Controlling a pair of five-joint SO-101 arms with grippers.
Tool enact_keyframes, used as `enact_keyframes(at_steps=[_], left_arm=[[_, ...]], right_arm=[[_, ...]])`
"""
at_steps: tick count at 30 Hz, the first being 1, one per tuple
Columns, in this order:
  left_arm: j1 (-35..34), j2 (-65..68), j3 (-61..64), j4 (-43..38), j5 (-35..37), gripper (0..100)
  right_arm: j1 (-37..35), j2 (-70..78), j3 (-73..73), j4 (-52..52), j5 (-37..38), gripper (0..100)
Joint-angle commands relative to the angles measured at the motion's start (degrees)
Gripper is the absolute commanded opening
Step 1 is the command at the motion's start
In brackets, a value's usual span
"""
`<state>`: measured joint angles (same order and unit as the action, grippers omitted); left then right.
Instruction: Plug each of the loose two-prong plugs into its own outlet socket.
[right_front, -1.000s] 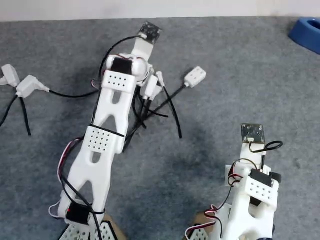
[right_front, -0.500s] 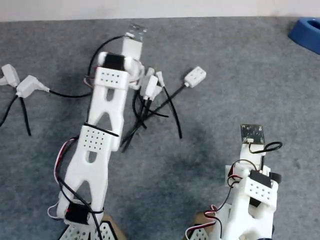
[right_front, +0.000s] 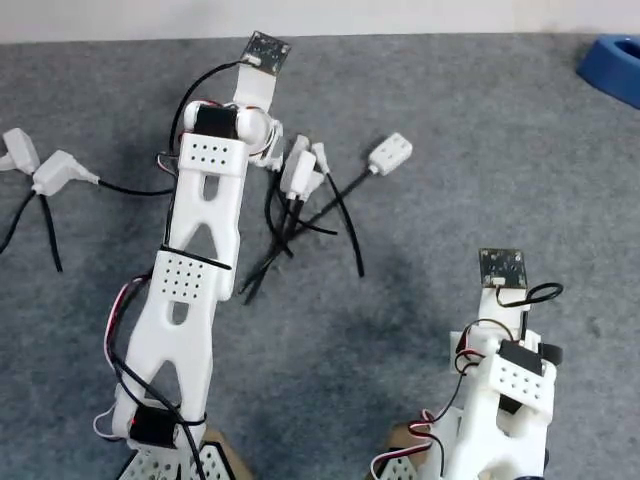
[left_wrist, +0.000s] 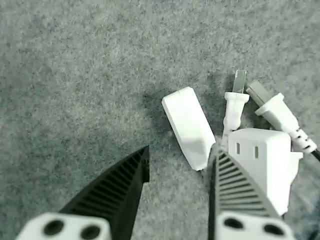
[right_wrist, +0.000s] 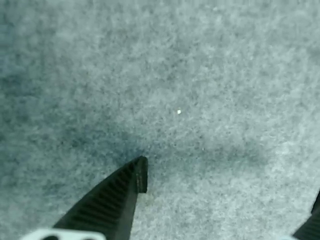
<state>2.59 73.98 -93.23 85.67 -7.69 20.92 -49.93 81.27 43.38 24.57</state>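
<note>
Nearest the front edge, the right arm sits low over bare grey tabletop. The right arm's jaws stand wide apart with nothing but the felt-like surface between them, well away from every plug.

The left arm stretches out across the tabletop to a cluster of white parts. The left arm's jaws are open and hold nothing. One black finger lies against a white socket block whose two slots face up, and this block crowds that side of the opening. In the gap, close to that same finger, lies a white oblong piece. It may be a plug body or another socket, but its end is hidden. Just past these lie two two-prong plugs, a slim plug with its blades pointing away and a rounder plug beside it, almost touching.

A tangle of black cords runs from the cluster back toward the arms, crossing over itself. Slightly farther off, a lone white socket lies apart on its own cord.

At the tabletop's left edge, two angled plugs lie side by side, well apart from the cluster. A blue rim shows at the far right corner.
</note>
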Motion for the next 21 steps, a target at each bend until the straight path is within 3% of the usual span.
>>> enact_keyframes(at_steps=[1, 21], left_arm=[[0.8, -4.2, -1.7, -1.6, -0.5, 20], [2.3, -0.4, 3.3, -7.4, 0.9, 20]], right_arm=[[0.4, -0.7, -0.3, -0.7, 0.7, 47.5], [0.4, -0.6, -0.3, -0.7, 0.7, 47.5]])
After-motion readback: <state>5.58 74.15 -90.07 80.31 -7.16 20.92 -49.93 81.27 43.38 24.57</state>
